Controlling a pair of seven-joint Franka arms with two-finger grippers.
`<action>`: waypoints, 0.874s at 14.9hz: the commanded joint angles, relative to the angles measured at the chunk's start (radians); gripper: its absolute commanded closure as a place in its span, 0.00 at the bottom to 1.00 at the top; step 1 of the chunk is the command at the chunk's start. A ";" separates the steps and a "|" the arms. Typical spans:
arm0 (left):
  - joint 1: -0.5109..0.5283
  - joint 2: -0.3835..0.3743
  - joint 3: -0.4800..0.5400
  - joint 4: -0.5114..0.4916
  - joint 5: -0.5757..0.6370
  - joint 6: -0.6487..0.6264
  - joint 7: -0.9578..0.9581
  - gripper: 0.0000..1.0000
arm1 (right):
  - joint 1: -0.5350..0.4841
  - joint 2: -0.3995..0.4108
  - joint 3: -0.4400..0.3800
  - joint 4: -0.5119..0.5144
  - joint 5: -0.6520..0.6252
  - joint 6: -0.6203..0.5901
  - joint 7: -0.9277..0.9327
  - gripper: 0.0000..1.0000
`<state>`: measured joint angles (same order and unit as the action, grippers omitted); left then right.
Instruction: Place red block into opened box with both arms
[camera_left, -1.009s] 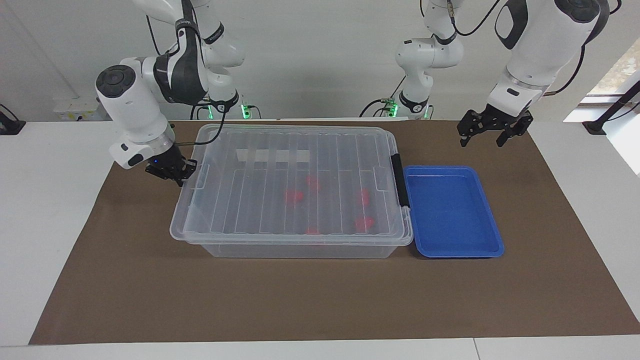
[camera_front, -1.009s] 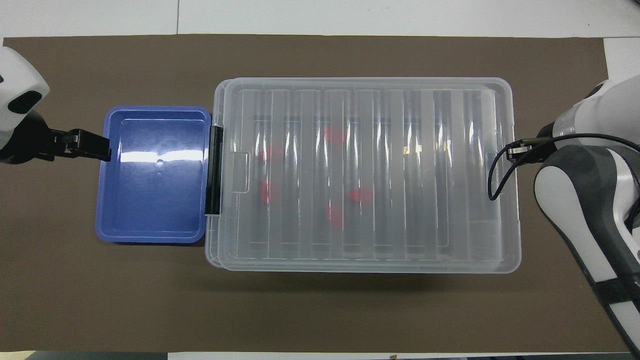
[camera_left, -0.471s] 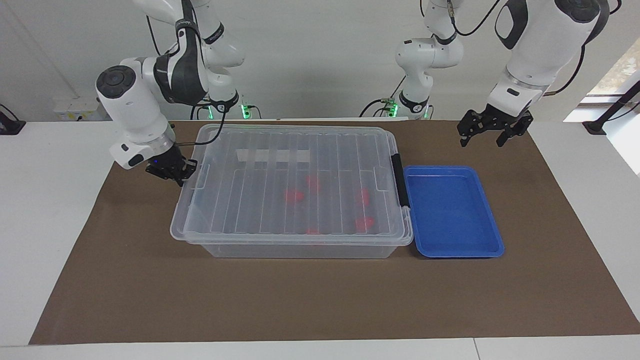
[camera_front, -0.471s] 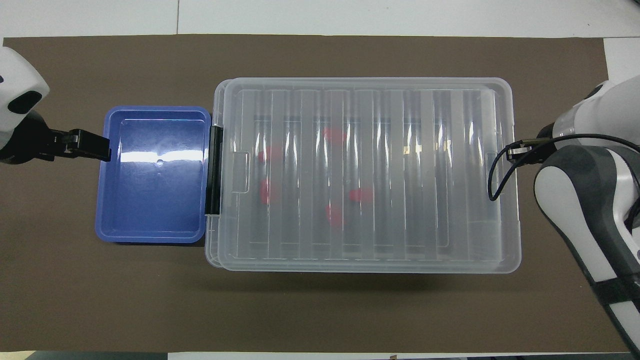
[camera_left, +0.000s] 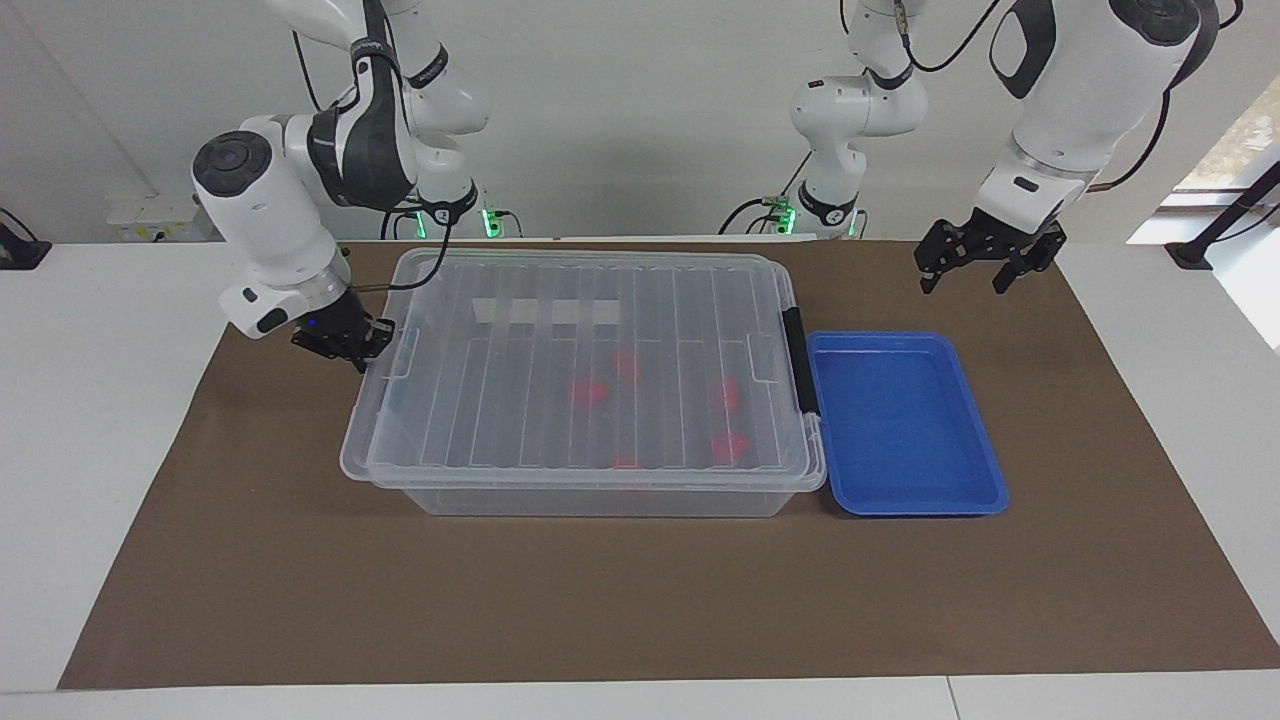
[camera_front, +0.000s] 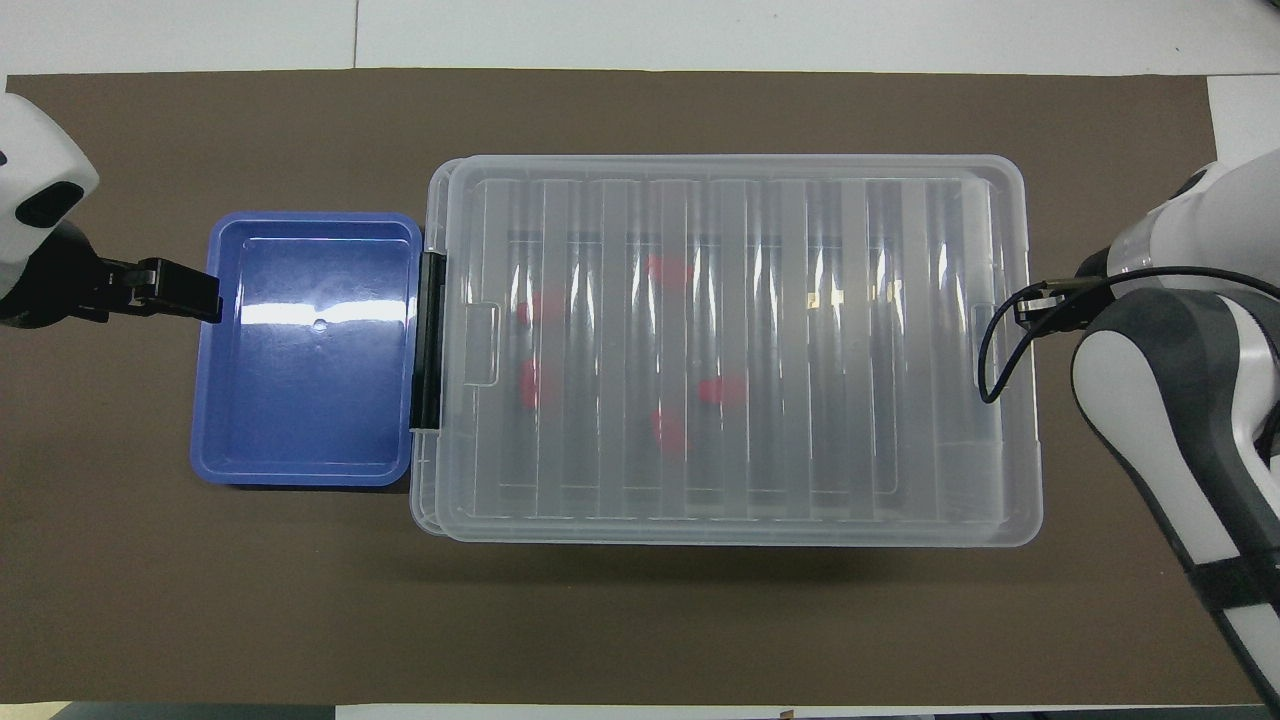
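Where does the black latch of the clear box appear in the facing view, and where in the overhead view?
Facing view: the black latch stands right of centre, on the box end that meets the blue tray.
Overhead view: the black latch stands left of centre, again between box and blue tray.
Shared landmark: the blue tray, beside the latch in both.

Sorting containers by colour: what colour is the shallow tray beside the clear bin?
Blue. The tray shows best in the overhead view.
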<state>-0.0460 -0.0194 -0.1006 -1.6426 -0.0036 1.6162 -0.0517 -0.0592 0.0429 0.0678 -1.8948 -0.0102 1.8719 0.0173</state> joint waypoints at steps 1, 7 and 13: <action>0.011 -0.013 -0.004 0.000 0.002 -0.010 0.009 0.00 | -0.016 0.011 0.001 0.144 0.009 -0.166 0.009 1.00; 0.011 -0.013 -0.004 0.000 0.002 -0.009 0.009 0.00 | -0.065 -0.038 -0.011 0.339 -0.007 -0.431 0.007 0.00; 0.011 -0.013 -0.004 0.000 0.002 -0.010 0.009 0.00 | -0.070 -0.084 -0.002 0.307 -0.020 -0.447 0.009 0.00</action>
<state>-0.0460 -0.0194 -0.1006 -1.6426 -0.0036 1.6162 -0.0517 -0.1243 -0.0304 0.0529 -1.5653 -0.0251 1.4126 0.0175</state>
